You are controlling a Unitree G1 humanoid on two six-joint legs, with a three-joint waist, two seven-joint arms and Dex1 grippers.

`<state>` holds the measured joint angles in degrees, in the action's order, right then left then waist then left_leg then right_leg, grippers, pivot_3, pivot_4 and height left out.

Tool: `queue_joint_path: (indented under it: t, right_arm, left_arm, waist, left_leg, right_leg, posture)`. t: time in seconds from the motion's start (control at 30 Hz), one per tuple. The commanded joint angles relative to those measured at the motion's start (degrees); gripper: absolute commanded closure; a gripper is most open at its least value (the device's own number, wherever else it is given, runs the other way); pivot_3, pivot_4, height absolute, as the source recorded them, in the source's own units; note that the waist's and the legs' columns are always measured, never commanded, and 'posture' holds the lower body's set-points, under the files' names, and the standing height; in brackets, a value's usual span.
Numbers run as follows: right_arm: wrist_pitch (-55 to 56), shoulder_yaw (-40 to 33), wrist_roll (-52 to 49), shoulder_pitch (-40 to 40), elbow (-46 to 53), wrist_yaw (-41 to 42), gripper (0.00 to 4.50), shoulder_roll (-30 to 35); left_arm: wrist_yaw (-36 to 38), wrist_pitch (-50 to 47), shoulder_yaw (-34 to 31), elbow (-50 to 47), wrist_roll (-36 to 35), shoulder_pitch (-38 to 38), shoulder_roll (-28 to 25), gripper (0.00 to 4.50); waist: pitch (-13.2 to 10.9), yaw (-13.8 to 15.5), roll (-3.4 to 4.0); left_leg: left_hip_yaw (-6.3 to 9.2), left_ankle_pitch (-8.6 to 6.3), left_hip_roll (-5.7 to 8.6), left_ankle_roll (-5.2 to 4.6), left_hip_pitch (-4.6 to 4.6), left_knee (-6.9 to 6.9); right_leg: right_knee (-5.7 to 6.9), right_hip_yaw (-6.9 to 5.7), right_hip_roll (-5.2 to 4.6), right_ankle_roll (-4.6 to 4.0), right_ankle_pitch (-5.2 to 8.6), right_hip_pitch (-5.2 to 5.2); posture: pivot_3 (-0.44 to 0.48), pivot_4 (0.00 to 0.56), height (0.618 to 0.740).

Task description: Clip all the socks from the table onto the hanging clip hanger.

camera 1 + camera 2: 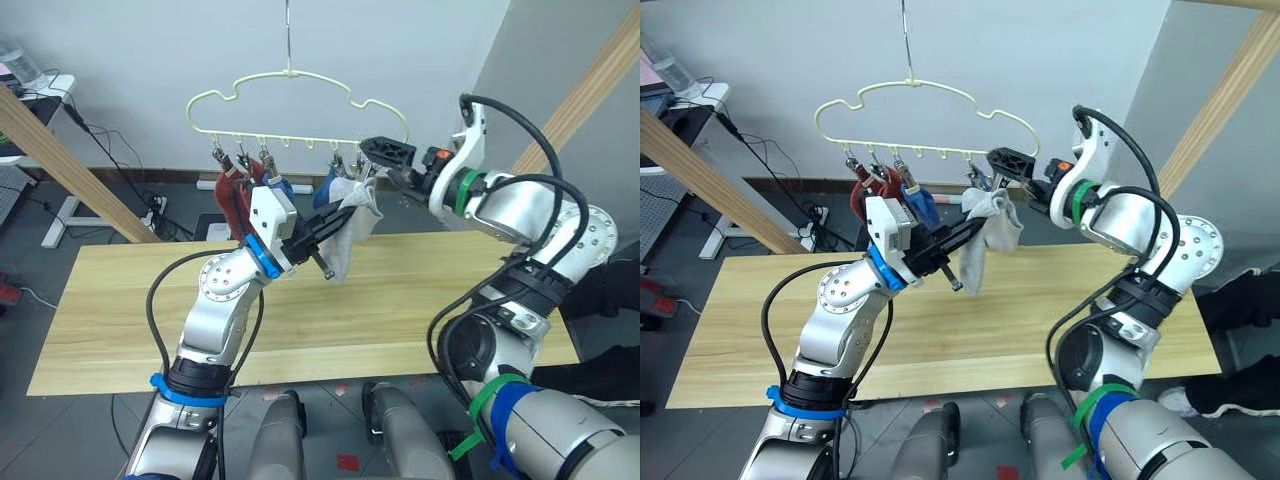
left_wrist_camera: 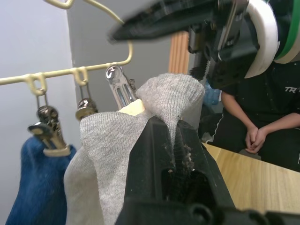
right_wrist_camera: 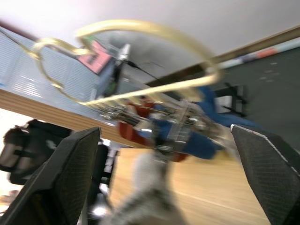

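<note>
Left gripper (image 1: 318, 243), clamped on a light grey sock (image 1: 352, 222), lifts its cuff just beside a silver clip (image 2: 118, 87) of the clip hanger (image 1: 290, 85), while the right gripper (image 1: 385, 152), fingers spread wide, apparently brackets that clip.

The left gripper (image 2: 176, 140) is pinching a grey sock (image 2: 112, 140) between its two black fingers (image 2: 154, 145), and the sock's ribbed cuff is standing up above the fingertips. A silver clip (image 2: 117, 86) is hanging from the yellow hanger (image 2: 70, 72) just behind the sock; a pale pad at its lower end is touching the knit. Two more clips are hanging beside it, and one of them is holding a blue sock (image 2: 33, 187). The right gripper (image 2: 187, 18) is hovering above the grey sock. Behind it, a person in black (image 2: 262, 112) is sitting with folded hands near the table (image 2: 253, 178).
</note>
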<state>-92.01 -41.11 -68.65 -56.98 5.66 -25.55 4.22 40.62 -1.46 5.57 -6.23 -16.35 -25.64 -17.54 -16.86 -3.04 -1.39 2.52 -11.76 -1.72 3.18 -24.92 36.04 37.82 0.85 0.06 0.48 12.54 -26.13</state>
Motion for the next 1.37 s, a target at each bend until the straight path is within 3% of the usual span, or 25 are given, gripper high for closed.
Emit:
queue_joint_path:
  t: [0.03,0.2,0.33,0.53,0.7,0.87,1.17,1.37]
  right_arm:
    - [-0.3,9.6,-0.8,3.9,8.6,10.1,0.0,11.2]
    - [11.2,22.8,6.8,12.9,17.6,28.0,0.0,26.5]
    - [34.7,37.8,24.8,25.9,23.3,48.2,0.0,41.1]
    - [52.2,39.5,34.8,32.3,18.5,57.1,0.0,40.9]
    - [57.8,39.0,38.3,34.6,16.6,56.9,0.0,37.0]
    - [59.3,39.4,40.2,37.0,17.7,57.6,0.0,34.8]
    - [57.0,39.0,40.1,37.8,18.5,58.3,0.0,33.1]
    - [57.6,38.9,40.9,38.4,18.9,59.1,0.0,33.5]
  left_arm:
    - [0.3,-1.6,0.1,-1.2,-0.9,-0.4,0.1,4.0]
    - [3.8,-7.0,0.7,-2.3,-4.8,0.8,-0.5,2.7]
    - [7.4,-11.2,-1.7,-3.4,-6.8,3.2,-5.7,1.57]
    - [9.2,-16.5,-10.2,-4.9,-9.8,9.7,-16.1,0.05]
    - [4.0,-23.2,-23.4,-10.1,-14.1,19.9,-20.8,0.05]
    - [-3.6,-29.0,-29.6,-15.6,-13.7,25.9,-21.2,0.05]
    - [-8.7,-28.1,-31.8,-19.4,-8.0,29.2,-23.2,0.05]
    - [-6.3,-29.0,-30.9,-19.1,-8.8,29.1,-25.1,0.05]
  waist:
    - [0.0,0.1,0.04]
    - [0.0,-0.6,0.03]
    - [0.0,-0.8,0.02]
    - [-0.1,-1.7,-0.05]
    - [-0.1,-1.4,-0.16]
    - [-0.1,0.3,-0.18]
    - [-0.2,2.9,-0.2]
    - [-0.2,3.0,-0.2]
  left_leg:
    - [0.0,0.0,0.03,0.0,-0.02,0.0]
    - [-0.07,-0.04,0.0,-0.07,0.01,0.0]
    - [-0.06,-0.04,-0.09,-0.07,0.05,-0.01]
    - [-0.15,-0.04,-0.15,-0.06,0.17,0.04]
    - [-0.16,-0.04,-0.19,-0.06,0.16,0.0]
    - [-0.16,-0.04,-0.09,-0.05,0.15,0.03]
    - [-0.14,-0.04,-0.03,-0.03,0.15,0.04]
    - [-0.15,-0.05,-0.03,-0.03,0.14,0.02]
  right_leg:
    - [-0.03,0.0,-0.03,0.0,0.0,0.0]
    - [-0.12,0.06,0.02,0.06,0.03,0.01]
    - [-0.11,0.06,0.12,0.07,0.04,0.0]
    - [0.02,0.1,0.17,0.12,0.01,0.0]
    - [-0.03,0.12,0.15,0.11,0.01,-0.03]
    - [-0.04,0.12,0.02,0.11,0.01,0.01]
    - [-0.07,0.08,-0.07,0.11,0.01,0.03]
    - [-0.09,0.07,-0.07,0.11,0.01,0.02]
  posture:
    - [-0.047,0.292,0.74]
    - [-0.064,0.288,0.74]
    - [-0.069,0.29,0.74]
    - [-0.041,0.292,0.74]
    - [0.003,0.294,0.74]
    - [0.04,0.295,0.74]
    - [0.09,0.29,0.74]
    - [0.09,0.291,0.74]
